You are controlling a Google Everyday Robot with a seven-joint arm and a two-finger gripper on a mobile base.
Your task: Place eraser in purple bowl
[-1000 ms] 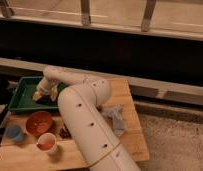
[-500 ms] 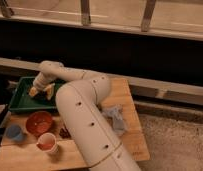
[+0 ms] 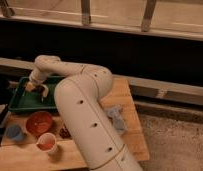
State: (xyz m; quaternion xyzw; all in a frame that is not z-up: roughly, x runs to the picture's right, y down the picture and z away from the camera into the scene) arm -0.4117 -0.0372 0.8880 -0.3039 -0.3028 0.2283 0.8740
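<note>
My gripper (image 3: 37, 89) is low over the green tray (image 3: 20, 102) at the table's back left, at the end of the white arm (image 3: 85, 107) that runs across the middle of the view. The eraser does not show; I cannot tell if the gripper holds it. A dark maroon shape (image 3: 63, 132) beside the arm, right of the orange-red bowl, looks like a bunch of grapes, partly hidden behind the arm.
An orange-red bowl (image 3: 39, 122) sits in front of the tray on the wooden table (image 3: 130, 140). A blue cup (image 3: 15, 132) and a pale cup (image 3: 46, 142) stand near the front left. A grey cloth (image 3: 116, 117) lies right of the arm.
The gripper has moved up over the green tray. The bowl, cups and cloth have not moved.
</note>
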